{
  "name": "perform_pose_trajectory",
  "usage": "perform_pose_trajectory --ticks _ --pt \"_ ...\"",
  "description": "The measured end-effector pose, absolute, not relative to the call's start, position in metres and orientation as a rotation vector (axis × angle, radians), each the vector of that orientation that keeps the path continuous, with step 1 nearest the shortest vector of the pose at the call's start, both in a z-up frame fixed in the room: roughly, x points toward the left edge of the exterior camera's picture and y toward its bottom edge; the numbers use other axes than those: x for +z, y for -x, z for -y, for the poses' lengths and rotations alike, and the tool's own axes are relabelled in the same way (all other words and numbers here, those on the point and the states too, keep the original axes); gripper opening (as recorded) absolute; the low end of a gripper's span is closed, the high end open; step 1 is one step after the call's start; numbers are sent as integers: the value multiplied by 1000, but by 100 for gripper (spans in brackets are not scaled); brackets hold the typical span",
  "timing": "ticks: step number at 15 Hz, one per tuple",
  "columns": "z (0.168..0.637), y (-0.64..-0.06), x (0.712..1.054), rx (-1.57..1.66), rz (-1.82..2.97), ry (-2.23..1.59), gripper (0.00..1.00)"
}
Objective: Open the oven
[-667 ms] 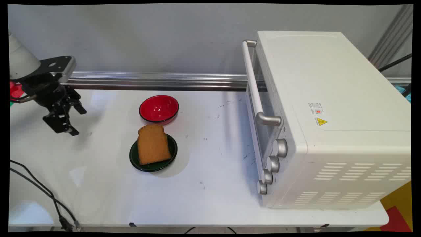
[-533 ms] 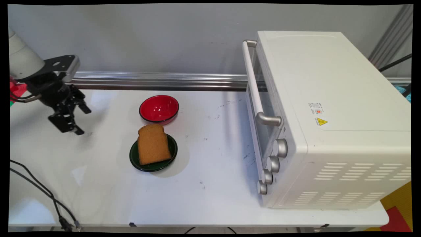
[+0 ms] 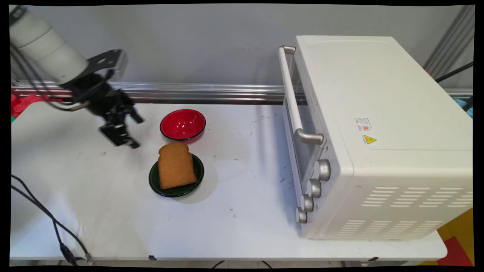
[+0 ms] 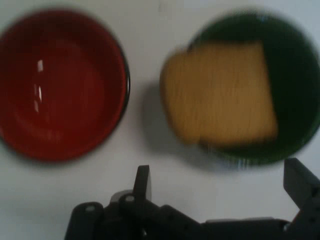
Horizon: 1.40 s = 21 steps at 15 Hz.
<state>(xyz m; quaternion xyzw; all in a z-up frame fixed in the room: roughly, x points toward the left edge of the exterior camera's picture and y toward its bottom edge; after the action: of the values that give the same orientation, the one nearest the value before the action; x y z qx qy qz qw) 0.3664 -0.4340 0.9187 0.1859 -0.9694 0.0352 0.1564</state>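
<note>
The hand (image 3: pixel 126 132) hovers empty with fingers (image 4: pixel 142 182) spread, above the surface (image 3: pixel 245 211) just left of the red bowl (image 3: pixel 183 125). The bread slice (image 3: pixel 175 166) lies on the green plate (image 3: pixel 155 181) in front of that bowl. The white toaster oven (image 3: pixel 378 136) stands well apart at right, door shut.

The main view stands above the near edge of the white tabletop (image 3: pixel 242 234) and looks down across it to the grey wall (image 3: pixel 189 41) behind, far enough back to take in the large white toaster oven (image 3: pixel 378 136) at the tabletop's right side. The hand view looks along the black two-finger gripper (image 4: pixel 225 185) (its linkage rising from the bottom edge) and sits close above the tabletop's left part. Both views share the glossy red bowl (image 3: pixel 183 125) (image 4: pixel 60 85) and the slice of brown toast (image 3: pixel 176 165) (image 4: pixel 220 95) on the dark green round plate (image 3: pixel 177 190) (image 4: pixel 295 90).
</note>
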Motion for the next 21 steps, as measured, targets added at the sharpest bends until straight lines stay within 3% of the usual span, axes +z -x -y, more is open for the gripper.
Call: perform_pose_trajectory --ticks 12,21 --pt "495 -195 980 205 2560 -352 100" --pt "539 -140 1004 147 2455 -244 100"
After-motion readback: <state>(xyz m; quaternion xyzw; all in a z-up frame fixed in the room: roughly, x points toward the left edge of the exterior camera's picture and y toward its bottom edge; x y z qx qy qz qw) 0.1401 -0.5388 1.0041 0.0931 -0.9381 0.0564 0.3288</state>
